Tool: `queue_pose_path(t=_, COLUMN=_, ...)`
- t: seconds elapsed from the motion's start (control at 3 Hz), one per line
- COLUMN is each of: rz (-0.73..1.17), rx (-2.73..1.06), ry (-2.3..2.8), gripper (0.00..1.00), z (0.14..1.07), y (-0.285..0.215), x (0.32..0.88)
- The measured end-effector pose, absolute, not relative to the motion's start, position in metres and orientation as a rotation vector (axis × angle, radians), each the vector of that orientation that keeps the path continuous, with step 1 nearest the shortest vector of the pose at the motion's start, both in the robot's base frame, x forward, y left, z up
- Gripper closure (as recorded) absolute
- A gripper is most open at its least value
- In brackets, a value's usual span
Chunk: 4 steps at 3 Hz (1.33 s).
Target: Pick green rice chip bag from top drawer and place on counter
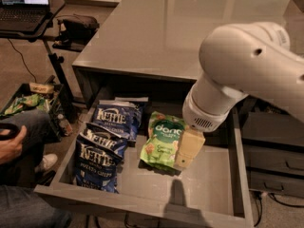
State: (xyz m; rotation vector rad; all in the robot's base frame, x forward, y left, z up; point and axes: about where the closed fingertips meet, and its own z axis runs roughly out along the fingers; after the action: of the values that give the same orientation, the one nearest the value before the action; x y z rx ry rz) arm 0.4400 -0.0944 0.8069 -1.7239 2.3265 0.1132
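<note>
The green rice chip bag (161,144) lies flat in the middle of the open top drawer (209,184), just right of the blue bags. My gripper (188,148), pale cream at the end of the white arm, hangs down into the drawer at the bag's right edge, touching or almost touching it. The arm's thick white body covers the drawer's back right part. The grey glossy counter (166,27) stretches behind and above the drawer.
Several dark blue Kettle chip bags (116,118) (97,158) lie in the drawer's left half. Dark narrower drawers (273,156) stand at the right. A laptop on a black stand (23,4) is at the far left, with a person's hand (12,144) and a crate (28,101) on the floor.
</note>
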Motion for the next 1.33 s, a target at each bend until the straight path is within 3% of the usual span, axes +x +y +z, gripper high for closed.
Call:
queue_pose_path(t=0.33, rz=0.158, rx=-1.693, ry=2.319, gripper=0.0, z=0.74, y=-0.08, x=0.458)
queue_pose_path(t=1.33, rz=0.159, rx=-1.625, ry=2.288, gripper=0.0, z=0.727, y=-0.07, x=0.468)
